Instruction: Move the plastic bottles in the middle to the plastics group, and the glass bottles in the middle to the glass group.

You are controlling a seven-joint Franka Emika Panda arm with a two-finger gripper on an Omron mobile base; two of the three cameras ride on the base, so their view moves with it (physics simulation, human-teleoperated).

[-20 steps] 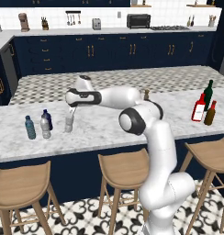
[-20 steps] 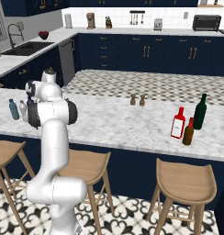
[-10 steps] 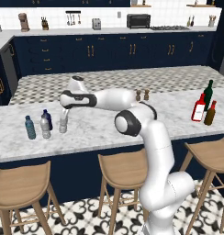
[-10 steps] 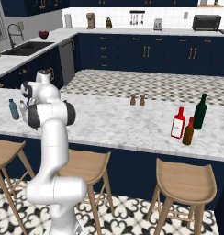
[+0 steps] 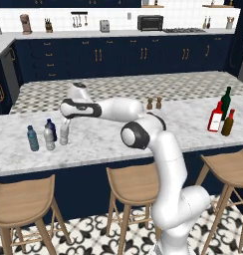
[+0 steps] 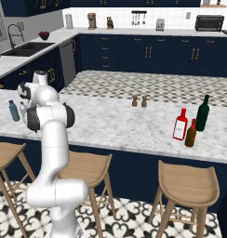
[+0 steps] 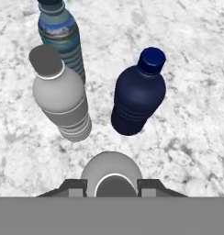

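A white robot arm reached left across a marble worktop (image 5: 118,142) in a dark blue kitchen. Its gripper (image 5: 65,130) was closed around a clear plastic bottle (image 5: 64,133), which stood upright at the left end of the worktop. In the hand view, that bottle's grey cap (image 7: 112,176) sat squarely between the two dark fingertips (image 7: 73,186).

Just beside the held bottle stood three more small bottles, all upright and close together. The second clear plastic bottle (image 5: 49,138) was nearest, a dark navy bottle (image 5: 52,128) stood just behind it, and a teal-blue bottle (image 5: 32,138) stood furthest left. From the hand view, the clear bottle (image 7: 61,95) and the navy bottle (image 7: 138,94) stood side by side with a small gap between them, and the teal-blue bottle (image 7: 62,34) rose just beyond the clear one.

Well apart, at the right end of the worktop, three glass bottles stood together: a red bottle with a white label (image 5: 215,117), a tall dark green bottle (image 5: 225,99) behind it, and a slim amber-brown bottle (image 5: 227,123) just beside the red one. Two small brown shakers (image 5: 154,103) stood near the middle of the worktop.
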